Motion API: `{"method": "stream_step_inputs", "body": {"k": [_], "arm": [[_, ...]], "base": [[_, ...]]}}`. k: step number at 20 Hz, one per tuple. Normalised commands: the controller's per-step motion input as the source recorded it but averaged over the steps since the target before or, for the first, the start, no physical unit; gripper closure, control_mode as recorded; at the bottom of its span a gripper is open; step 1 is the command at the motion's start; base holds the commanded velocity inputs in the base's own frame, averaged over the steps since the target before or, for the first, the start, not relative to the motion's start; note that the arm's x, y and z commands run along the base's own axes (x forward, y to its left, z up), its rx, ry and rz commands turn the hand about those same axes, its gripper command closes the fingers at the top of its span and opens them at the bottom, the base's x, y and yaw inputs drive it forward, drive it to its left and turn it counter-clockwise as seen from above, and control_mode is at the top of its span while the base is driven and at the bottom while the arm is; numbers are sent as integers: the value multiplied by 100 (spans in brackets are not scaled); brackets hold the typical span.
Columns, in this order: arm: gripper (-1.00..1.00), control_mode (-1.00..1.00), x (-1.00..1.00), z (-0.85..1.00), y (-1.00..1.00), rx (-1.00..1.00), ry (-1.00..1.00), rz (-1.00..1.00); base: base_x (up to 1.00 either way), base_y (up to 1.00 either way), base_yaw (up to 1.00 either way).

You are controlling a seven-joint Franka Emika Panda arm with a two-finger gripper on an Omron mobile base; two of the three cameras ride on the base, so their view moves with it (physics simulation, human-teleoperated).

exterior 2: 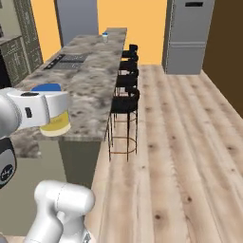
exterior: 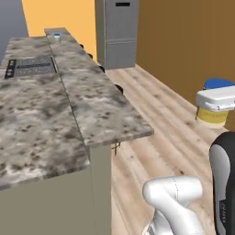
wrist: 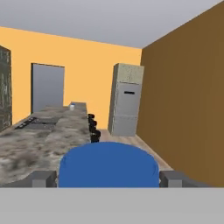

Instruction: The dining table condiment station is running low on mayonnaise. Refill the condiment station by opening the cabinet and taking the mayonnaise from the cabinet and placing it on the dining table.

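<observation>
My claw (wrist: 108,180) grips the blue-lidded, creamy-yellow mayonnaise jar (exterior: 212,114) in the air beside the long grey-brown marble counter (exterior: 98,114); I should keep it upright and carry it over the top before lowering.

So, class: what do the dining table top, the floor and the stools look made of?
Dining table top: polished marble by its mottled grey-brown veining, though possibly laminate. Floor: light wood planks, with visible grain and knots. Stools: black seats on thin, probably metal, legs.
</observation>
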Motion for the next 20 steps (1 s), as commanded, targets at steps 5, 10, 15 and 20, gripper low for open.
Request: {"method": "stream_step_inputs", "body": {"k": [5,10,15,20], "arm": [[100,100,0,0,0,0,0,0],[100,100,0,0,0,0,0,0],[100,100,0,0,0,0,0,0],[100,100,0,0,0,0,0,0]], "base": [[18,-100,-4],[38,-100,1],[65,-100,15],[100,-78,29]]}}
